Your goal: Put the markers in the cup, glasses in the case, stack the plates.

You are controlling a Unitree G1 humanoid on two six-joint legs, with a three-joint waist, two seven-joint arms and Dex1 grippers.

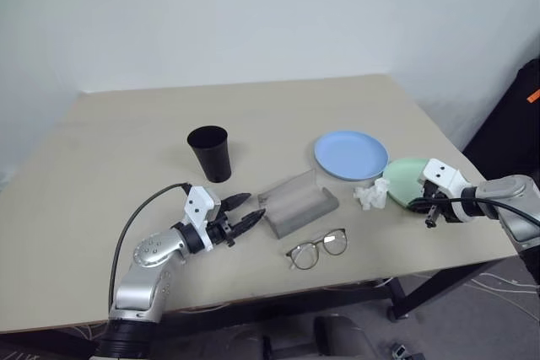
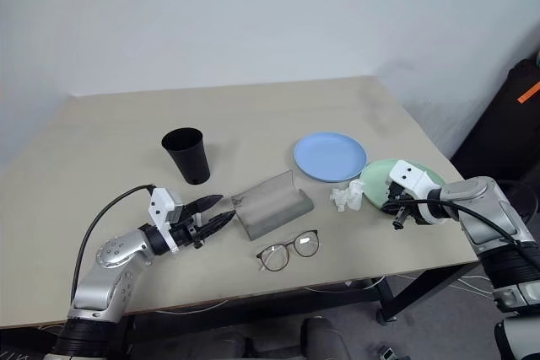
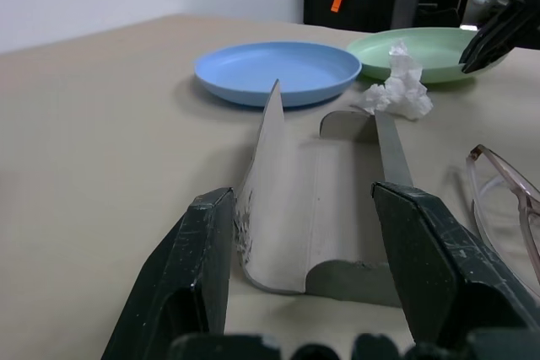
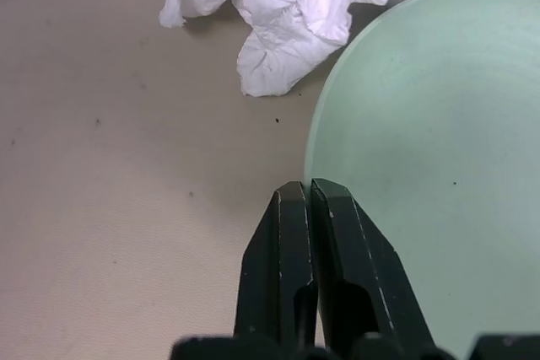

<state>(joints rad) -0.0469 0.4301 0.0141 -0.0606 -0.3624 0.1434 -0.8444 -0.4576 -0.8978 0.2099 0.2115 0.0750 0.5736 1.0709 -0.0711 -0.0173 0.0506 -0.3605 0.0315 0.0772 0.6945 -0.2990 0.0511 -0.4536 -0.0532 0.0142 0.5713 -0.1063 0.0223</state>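
Mint-green plate (image 4: 439, 158) lying flat near table's right edge, just beside blue plate (image 1: 350, 154), crumpled tissue (image 4: 278, 14) touching its rim. Looking light, stiff, slippery plastic; thin raised rim likely best pinch spot. Right gripper (image 4: 312, 200) sitting at that rim, fingers pressed together, apparently pinching it. Left gripper (image 3: 308, 233) hovering half open before open grey case (image 1: 297, 202).

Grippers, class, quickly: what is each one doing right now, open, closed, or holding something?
Left gripper: open, empty, in front of the open case.
Right gripper: closed, holding the green plate's edge.
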